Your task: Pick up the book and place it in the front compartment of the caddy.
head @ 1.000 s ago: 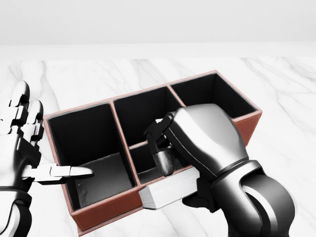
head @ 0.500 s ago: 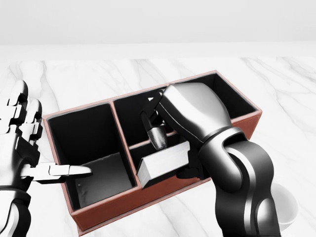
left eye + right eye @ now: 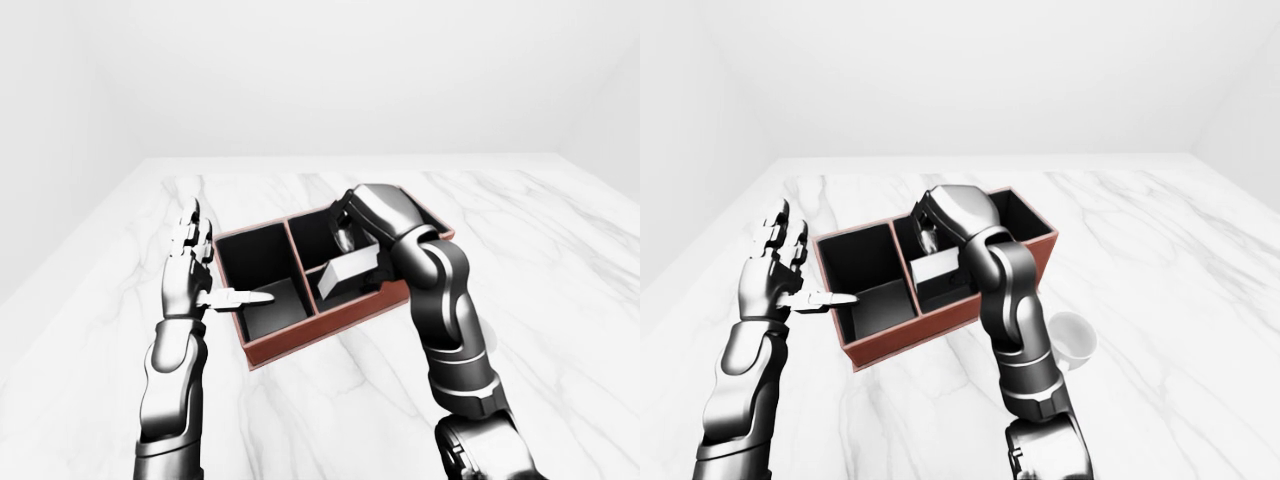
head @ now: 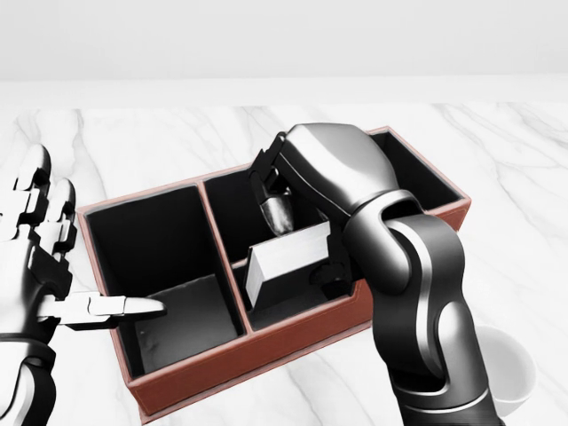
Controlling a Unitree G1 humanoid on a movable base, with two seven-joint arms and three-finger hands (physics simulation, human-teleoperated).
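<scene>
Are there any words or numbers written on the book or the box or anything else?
None: no words, numbers or signs show in any view.
The book, held by the right hand, is plain white.
The caddy is plain red-brown outside, black inside.
The white bowl and left hand carry no text either.

The right hand has carried the book over the caddy's near wall, to above its small compartment.

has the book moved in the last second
Yes. The book has gone up the head view, from overhanging the caddy's bottom wall to above its small compartment, in the right robot hand.
</scene>
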